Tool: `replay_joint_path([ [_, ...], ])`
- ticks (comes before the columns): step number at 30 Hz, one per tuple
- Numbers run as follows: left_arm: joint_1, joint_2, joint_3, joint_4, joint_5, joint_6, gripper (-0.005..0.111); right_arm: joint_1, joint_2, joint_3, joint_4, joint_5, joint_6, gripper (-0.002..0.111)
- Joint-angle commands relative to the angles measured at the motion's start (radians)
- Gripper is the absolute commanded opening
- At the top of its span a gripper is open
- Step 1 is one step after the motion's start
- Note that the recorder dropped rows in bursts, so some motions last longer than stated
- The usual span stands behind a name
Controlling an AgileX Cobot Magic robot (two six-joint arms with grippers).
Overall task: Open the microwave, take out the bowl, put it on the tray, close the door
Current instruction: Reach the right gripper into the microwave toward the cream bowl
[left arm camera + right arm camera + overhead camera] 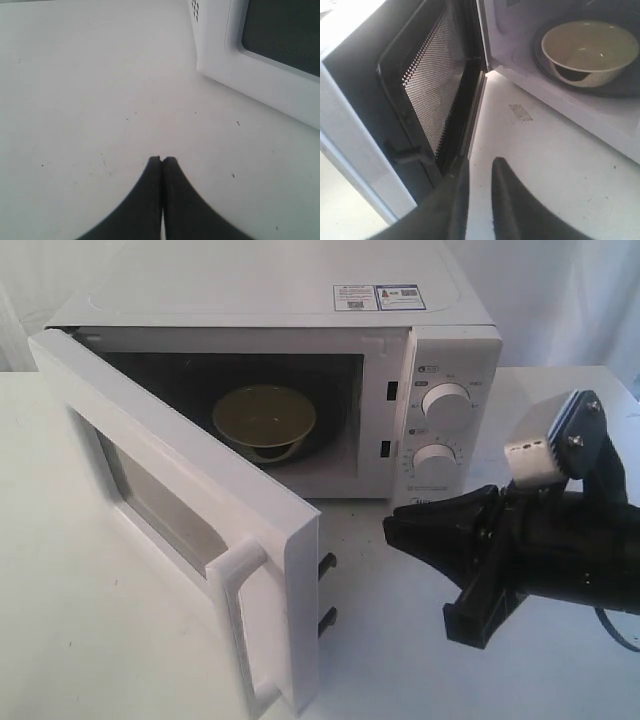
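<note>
The white microwave point(280, 295) stands with its door point(180, 495) swung partly open toward the front, bar handle point(238, 575) on the outside. Inside, the cream bowl point(263, 418) rests upright in the cavity; the right wrist view also shows the bowl point(590, 50) and the door's dark mesh inner face point(427, 80). My right gripper point(400, 532) hovers low before the control panel, beside the door's free edge; the right gripper point(481, 165) is slightly open and empty. My left gripper point(161, 160) is shut on nothing over bare table, near the door's outer face point(260, 80). No tray is in view.
Two round dials point(446, 405) sit on the panel to the right of the cavity. Two latch hooks point(326, 590) stick out of the door's edge. White tabletop point(80, 620) lies around the oven, and the left arm does not show in the exterior view.
</note>
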Motion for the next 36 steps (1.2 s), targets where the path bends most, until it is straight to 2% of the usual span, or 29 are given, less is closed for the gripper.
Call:
replay_joint_path([
  [1,0.002,-0.004,0.003,0.0,0.002,-0.001,0.0,0.004,-0.008,-0.033,0.018,0.04,-0.011,0.0],
  [4,0.002,-0.004,0.003,0.0,0.002,-0.001,0.0,0.031,-0.008,-0.053,0.018,0.071,-0.016,0.0],
  [9,0.002,-0.004,0.003,0.0,0.002,-0.001,0.0,0.099,0.016,-0.104,0.018,0.027,-0.016,0.0],
  [20,0.002,-0.004,0.003,0.0,0.002,-0.001,0.0,0.229,0.213,-0.226,0.018,-0.049,-0.014,0.0],
  [25,0.002,-0.004,0.003,0.0,0.002,-0.001,0.0,0.334,0.274,-0.257,0.018,-0.033,-0.009,0.0],
  [28,0.002,-0.004,0.003,0.0,0.002,-0.001,0.0,0.458,0.299,-0.282,0.018,-0.029,-0.007,0.0],
  [32,0.002,-0.004,0.003,0.0,0.002,-0.001,0.0,0.573,0.34,-0.338,0.018,-0.04,-0.007,0.0],
  [36,0.002,-0.004,0.003,0.0,0.002,-0.001,0.0,0.62,0.372,-0.37,0.018,-0.209,-0.007,0.0],
])
